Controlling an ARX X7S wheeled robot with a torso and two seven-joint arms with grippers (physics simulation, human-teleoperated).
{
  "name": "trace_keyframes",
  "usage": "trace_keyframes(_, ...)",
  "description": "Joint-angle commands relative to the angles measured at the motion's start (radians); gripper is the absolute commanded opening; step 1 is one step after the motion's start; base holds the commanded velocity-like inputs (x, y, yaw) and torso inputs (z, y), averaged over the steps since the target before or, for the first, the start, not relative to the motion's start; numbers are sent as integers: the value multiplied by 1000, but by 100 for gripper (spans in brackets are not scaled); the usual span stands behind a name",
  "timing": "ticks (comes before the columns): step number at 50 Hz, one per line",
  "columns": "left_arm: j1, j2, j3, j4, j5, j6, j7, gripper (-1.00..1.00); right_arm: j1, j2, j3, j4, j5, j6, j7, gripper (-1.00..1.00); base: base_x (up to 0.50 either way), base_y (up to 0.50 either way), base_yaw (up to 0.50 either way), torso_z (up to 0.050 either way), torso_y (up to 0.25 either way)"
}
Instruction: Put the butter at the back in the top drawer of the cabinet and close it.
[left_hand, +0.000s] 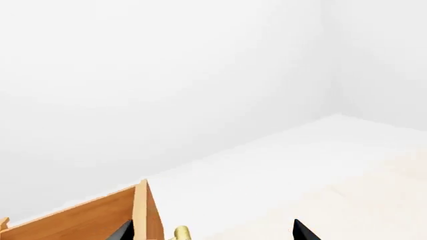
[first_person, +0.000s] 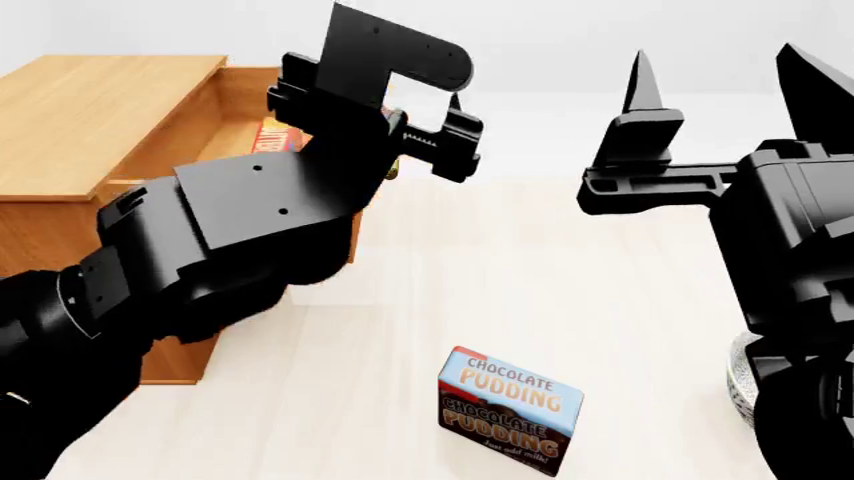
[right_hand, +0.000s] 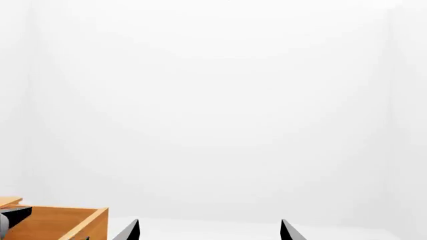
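Red-and-orange packaging with yellow lettering marks the butter (first_person: 274, 135), which lies inside the pulled-out top drawer (first_person: 240, 105) of the light-brown wooden cabinet (first_person: 80, 110) at the upper left of the head view; the left arm hides most of the box. The left gripper (left_hand: 212, 231) sits above the drawer front, jaws spread, grasping nothing, with the brass handle (left_hand: 181, 232) below its fingertips. The right gripper (first_person: 721, 85), upper right, is likewise spread and empty. Low in the frame a blue-and-brown box (first_person: 510, 408) on the floor reads "CHOCOLATE PUDDING".
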Motion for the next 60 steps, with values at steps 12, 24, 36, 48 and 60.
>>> trace_keyframes(12, 149, 135, 123, 104, 162, 109, -15, 100, -4, 33, 23, -6, 15, -14, 6, 100, 0, 0, 0, 0, 0)
trace_keyframes(24, 175, 196, 163, 48, 213, 129, -5, 100, -30, 28, 17, -2, -27, -25, -28, 100, 0, 0, 0, 0, 0)
trace_keyframes(36, 212, 252, 155, -137, 235, 206, 78, 100, -58, 40, 31, 0, -39, -43, -53, 100, 0, 0, 0, 0, 0)
trace_keyframes(48, 258, 278, 128, -354, 245, 285, 141, 100, -79, 49, 39, 3, -50, -58, -67, 100, 0, 0, 0, 0, 0)
trace_keyframes(60, 322, 246, 111, -423, 242, 336, 151, 100, -67, 48, 36, 2, -26, -61, -47, 100, 0, 0, 0, 0, 0)
